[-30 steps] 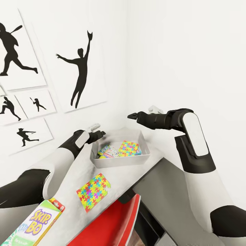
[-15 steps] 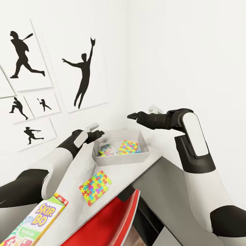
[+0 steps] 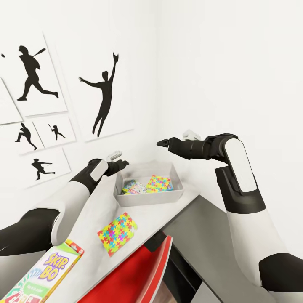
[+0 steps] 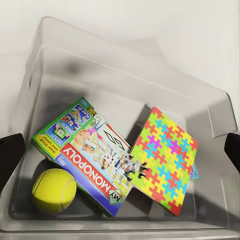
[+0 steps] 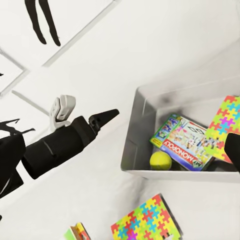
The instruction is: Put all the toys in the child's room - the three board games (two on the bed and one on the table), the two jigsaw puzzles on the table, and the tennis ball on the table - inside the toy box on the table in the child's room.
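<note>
Camera panned; jaws wide, empty.

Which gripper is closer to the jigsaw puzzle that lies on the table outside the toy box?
Left. The left gripper hovers at the toy box rim, beyond the jigsaw puzzle; the right gripper is higher, above the box's far side.

White-shelled arms with black joints and wrists.
</note>
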Robot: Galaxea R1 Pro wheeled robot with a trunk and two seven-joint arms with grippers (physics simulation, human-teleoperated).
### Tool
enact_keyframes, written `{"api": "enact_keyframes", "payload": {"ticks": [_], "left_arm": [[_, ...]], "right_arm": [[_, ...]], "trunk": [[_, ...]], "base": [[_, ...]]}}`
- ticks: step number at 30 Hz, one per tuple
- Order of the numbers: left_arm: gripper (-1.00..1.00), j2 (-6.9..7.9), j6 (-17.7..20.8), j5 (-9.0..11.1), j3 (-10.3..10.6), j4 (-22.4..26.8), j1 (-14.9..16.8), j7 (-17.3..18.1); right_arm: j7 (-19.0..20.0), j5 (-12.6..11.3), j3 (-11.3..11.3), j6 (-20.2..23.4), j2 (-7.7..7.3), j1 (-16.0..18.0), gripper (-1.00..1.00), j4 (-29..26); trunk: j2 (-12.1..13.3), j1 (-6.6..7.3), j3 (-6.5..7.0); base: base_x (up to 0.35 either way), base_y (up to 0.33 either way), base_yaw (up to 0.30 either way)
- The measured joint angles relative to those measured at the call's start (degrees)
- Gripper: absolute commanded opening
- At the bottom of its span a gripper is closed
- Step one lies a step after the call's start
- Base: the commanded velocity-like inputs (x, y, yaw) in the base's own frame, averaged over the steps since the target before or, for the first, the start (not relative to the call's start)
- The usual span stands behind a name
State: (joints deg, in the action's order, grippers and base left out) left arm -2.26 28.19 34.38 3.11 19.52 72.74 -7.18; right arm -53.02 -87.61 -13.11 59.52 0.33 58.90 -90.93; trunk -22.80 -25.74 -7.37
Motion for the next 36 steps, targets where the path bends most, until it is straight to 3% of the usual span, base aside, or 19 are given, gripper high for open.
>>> {"api": "enact_keyframes", "payload": {"ticks": [10,27,36], "left_arm": [[1.0,1.47,0.8,0.2,0.0,0.1,0.0,0.1],[1.0,4.04,7.8,0.4,-0.3,3.3,0.0,0.2],[1.0,4.7,9.7,0.4,-0.3,3.5,0.0,4.0]], "right_arm": [[0.0,0.0,0.1,0.0,0.0,0.0,1.0,0.0],[0.0,0.0,0.2,0.0,0.0,0.0,1.0,0.0],[0.0,0.1,0.1,-0.1,0.1,0.0,1.0,0.0]], "trunk": [[0.0,0.0,0.93],[0.0,0.0,2.5],[0.0,0.0,3.34]], "base": [[0.0,0.0,0.0],[0.0,0.0,0.0],[-0.001,0.0,0.0]]}}
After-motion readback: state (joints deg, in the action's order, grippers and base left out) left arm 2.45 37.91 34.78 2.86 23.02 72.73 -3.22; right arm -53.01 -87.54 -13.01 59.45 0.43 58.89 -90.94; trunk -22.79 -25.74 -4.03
